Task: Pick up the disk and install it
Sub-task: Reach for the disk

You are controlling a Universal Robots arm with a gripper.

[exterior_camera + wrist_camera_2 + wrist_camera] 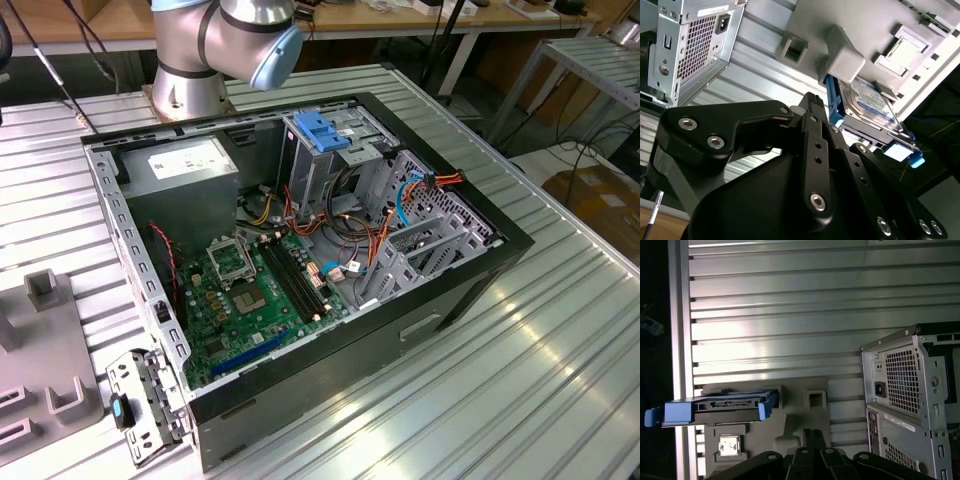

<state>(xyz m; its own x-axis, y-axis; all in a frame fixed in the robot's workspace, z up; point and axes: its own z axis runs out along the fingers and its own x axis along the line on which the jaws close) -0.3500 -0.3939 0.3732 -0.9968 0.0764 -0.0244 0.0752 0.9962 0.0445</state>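
The disk (715, 407) is a dark slab in bright blue side rails, standing on edge in a slot of a grey holder plate (795, 412). In the second wrist view the disk (865, 97) shows its silvery labelled face, wedged next to a grey block of the holder (842, 60). My gripper (810, 432) hangs above the holder, a short way to the side of the disk and not touching it. Its black fingers (812, 102) sit together with nothing between them.
The open computer case (300, 250) lies on the ribbed metal table (540, 380), with a green motherboard (250, 290) and a grey drive cage with a light-blue latch (320, 130). The case's vented rear (905, 390) stands close to the holder. A small square chip (729, 445) rests in the holder.
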